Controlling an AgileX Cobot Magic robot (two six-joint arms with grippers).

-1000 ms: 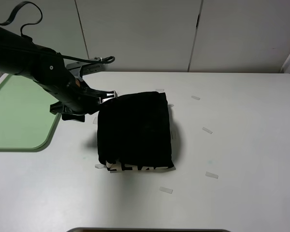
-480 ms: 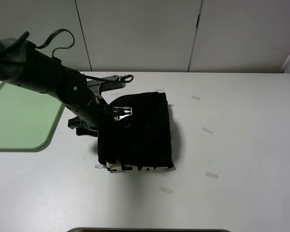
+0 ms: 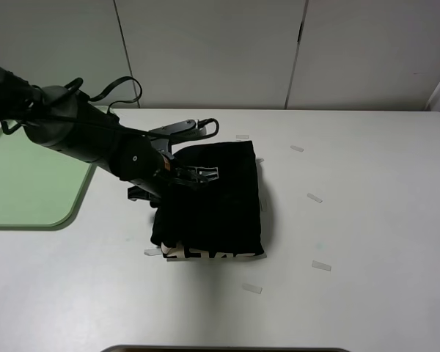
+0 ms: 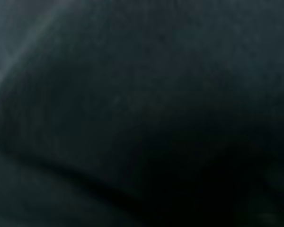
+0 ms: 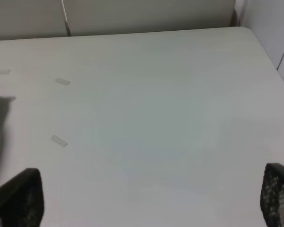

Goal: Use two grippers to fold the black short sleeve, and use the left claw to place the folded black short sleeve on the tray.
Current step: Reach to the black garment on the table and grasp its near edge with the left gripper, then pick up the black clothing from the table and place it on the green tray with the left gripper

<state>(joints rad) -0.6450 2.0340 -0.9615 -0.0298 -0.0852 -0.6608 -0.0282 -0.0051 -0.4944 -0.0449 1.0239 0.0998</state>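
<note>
Landmark: the folded black short sleeve [image 3: 208, 198], lying on the white counter [image 3: 367, 220].

- Nearest edge of the shirt: a row of pale block letters [image 3: 213, 254] shows along the fold. A short strip of clear tape [image 3: 251, 288] lies on the counter just in front of the shirt, another [image 3: 320, 265] off to the shirt's right.
- Shirt itself: folded into a compact, roughly square bundle, flat on the counter, well apart from the tray.
- Left pincer [image 3: 198, 174]: over the shirt's upper left part, at or on the cloth. Its arm [image 3: 81, 136] reaches in from the shirt's left. The left wrist view is filled with dark, blurred cloth [image 4: 142, 113], so the camera is pressed close. I cannot tell how far the jaws are parted or whether they hold the cloth.
- Right pincer [image 5: 146, 208]: only its two finger tips show in the right wrist view, wide apart, nothing between them, over bare counter to the shirt's right.
- Tray [image 3: 29, 183]: pale green, left of the shirt, beyond the arm, with nothing visible on it.
- Farther tape strips [image 3: 297, 148] lie behind and right of the shirt.
</note>
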